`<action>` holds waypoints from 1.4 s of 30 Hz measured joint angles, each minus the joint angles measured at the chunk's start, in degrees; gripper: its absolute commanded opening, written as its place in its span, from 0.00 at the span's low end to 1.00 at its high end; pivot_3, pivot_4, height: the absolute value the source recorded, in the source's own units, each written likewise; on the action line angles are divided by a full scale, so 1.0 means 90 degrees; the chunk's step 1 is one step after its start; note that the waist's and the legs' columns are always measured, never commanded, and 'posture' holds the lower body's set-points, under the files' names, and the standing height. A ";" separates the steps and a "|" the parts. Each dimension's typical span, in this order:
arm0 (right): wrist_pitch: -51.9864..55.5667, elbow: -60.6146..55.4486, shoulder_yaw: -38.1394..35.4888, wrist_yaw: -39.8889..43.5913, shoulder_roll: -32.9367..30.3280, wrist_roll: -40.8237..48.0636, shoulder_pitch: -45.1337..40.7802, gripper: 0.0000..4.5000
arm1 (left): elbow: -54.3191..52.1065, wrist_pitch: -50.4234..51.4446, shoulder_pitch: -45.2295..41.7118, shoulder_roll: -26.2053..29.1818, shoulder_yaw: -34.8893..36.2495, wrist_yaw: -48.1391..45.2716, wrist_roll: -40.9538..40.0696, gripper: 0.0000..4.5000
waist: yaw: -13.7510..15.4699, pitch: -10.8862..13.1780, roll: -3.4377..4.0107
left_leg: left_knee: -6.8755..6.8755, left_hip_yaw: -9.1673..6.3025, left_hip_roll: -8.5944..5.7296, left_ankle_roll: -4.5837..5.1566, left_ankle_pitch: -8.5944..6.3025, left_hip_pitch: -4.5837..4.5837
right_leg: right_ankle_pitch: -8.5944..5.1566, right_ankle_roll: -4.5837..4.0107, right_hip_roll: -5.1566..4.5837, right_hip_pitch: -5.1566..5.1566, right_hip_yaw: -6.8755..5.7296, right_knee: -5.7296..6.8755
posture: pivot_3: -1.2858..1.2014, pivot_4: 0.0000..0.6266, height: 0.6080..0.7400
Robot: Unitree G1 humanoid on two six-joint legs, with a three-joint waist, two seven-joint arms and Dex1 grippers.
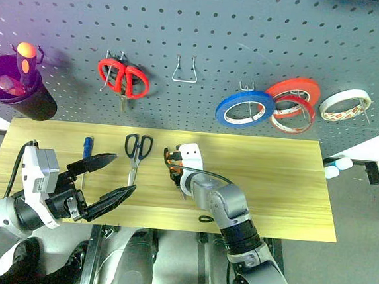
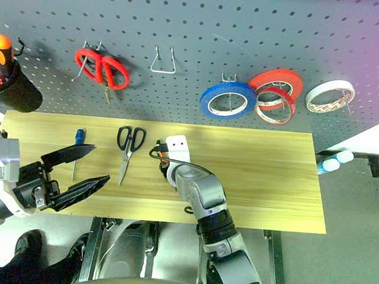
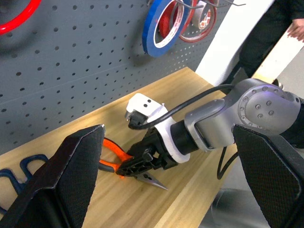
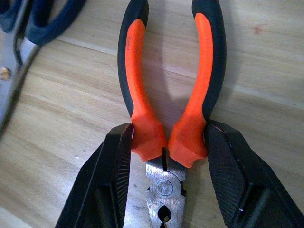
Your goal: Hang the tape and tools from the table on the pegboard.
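On the table [image 1: 272, 189], near its middle, lie the pliers [image 4: 168, 102] with black-and-orange handles, and the right pincer [image 4: 166, 156] is closed on them: its two black fingers press the orange shoulders of the handles from both sides, just above the steel joint. In the head views the white wrist housing hides most of the pliers; only a bit of orange handle can be seen there. The left wrist view shows the steel tip pointing out past the pincer toward the table's front edge. A round stamp is on the pliers' joint, but I cannot read it.

Just beside the pliers lie the black-handled scissors [image 1: 136, 152], blades toward the robot, and further left the small blue-handled screwdriver [image 1: 87, 148], partly behind the left pincer [image 1: 117, 175]. This pincer hangs wide open above the table's left front part and holds nothing.

On the pegboard [image 1: 206, 24] the blue tape [image 1: 244, 110] hangs on a hook, beside two red-orange rolls [image 1: 292, 101] and a white roll [image 1: 345, 104]. Red-handled scissors [image 1: 123, 78] hang further left, then an empty wire hook [image 1: 184, 70] between. A dark cup [image 1: 21, 91] at the far left holds an orange-handled screwdriver [image 1: 26, 58].
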 measured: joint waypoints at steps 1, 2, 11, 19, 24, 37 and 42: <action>0.0029 -0.0072 -0.0075 0.0071 -0.0006 0.0035 0.0002 0.44 | 0.0000 0.0000 0.0000 0.0000 0.0000 0.0000 0.0000 1.00 | -0.0003 0.0004 0.0000 | 0.0000 0.0001 0.0000 0.0000 0.0000 -0.0003 | 0.0000 0.0002 0.0000 -0.0004 0.0000 0.0001 | 0.56 0.62 0.95; 0.0050 -0.0142 -0.0086 0.0116 -0.0016 0.0034 0.0002 0.44 | 0.0000 0.0000 0.0000 0.0000 0.0000 0.0000 -0.0001 1.00 | -0.0006 0.0004 0.0001 | 0.0000 0.0003 0.0000 0.0000 0.0000 -0.0004 | -0.0001 0.0004 0.0000 -0.0006 0.0001 0.0002 | 0.56 0.62 0.95; 0.0396 -0.0869 -0.0283 0.0874 -0.0839 0.0065 0.0204 0.44 | -0.0004 0.0098 -0.0104 0.0045 -0.0011 0.0102 -0.0080 1.00 | 0.0055 0.0017 0.0005 | -0.0002 0.0005 -0.0006 0.0000 0.0000 -0.0005 | -0.0014 0.0005 -0.0008 -0.0006 0.0002 0.0004 | 0.55 0.62 0.95; 0.0455 -0.1428 -0.0407 0.1536 -0.1520 0.0088 0.0551 0.44 | 0.0027 0.0144 -0.0418 0.0116 -0.0066 0.0126 -0.0134 1.00 | -0.0005 0.0055 0.0006 | -0.0005 0.0001 -0.0005 0.0000 0.0000 0.0001 | -0.0008 0.0017 -0.0001 -0.0007 0.0003 0.0014 | 0.54 0.63 0.95; 0.0542 -0.1833 -0.0349 0.1964 -0.1858 0.0207 0.1013 0.44 | 0.0341 0.0141 -0.0569 0.0150 -0.0092 -0.0053 -0.0113 1.00 | -0.0007 0.0062 0.0002 | -0.0001 0.0005 -0.0006 -0.0001 0.0000 0.0001 | -0.0010 0.0013 -0.0004 -0.0006 0.0004 0.0013 | 0.53 0.62 0.95; -0.0263 -0.2593 -0.0921 0.3014 -0.2457 0.0598 0.1814 0.44 | 0.0948 0.0138 -0.1258 0.0218 -0.0371 -0.0280 0.0068 1.00 | -0.0029 0.0065 -0.0005 | 0.0001 0.0008 -0.0006 -0.0001 0.0000 0.0002 | -0.0007 0.0018 -0.0003 -0.0004 0.0004 0.0014 | 0.50 0.57 0.95; -0.0913 -0.2621 -0.1057 0.3530 -0.2627 0.0732 0.2071 0.44 | 0.1100 0.0298 -0.1512 0.0218 -0.0457 -0.0238 -0.0013 1.00 | -0.0035 0.0063 -0.0008 | 0.0004 0.0008 -0.0006 -0.0001 0.0001 0.0006 | -0.0004 0.0018 -0.0003 0.0002 0.0004 0.0016 | 0.50 0.55 0.95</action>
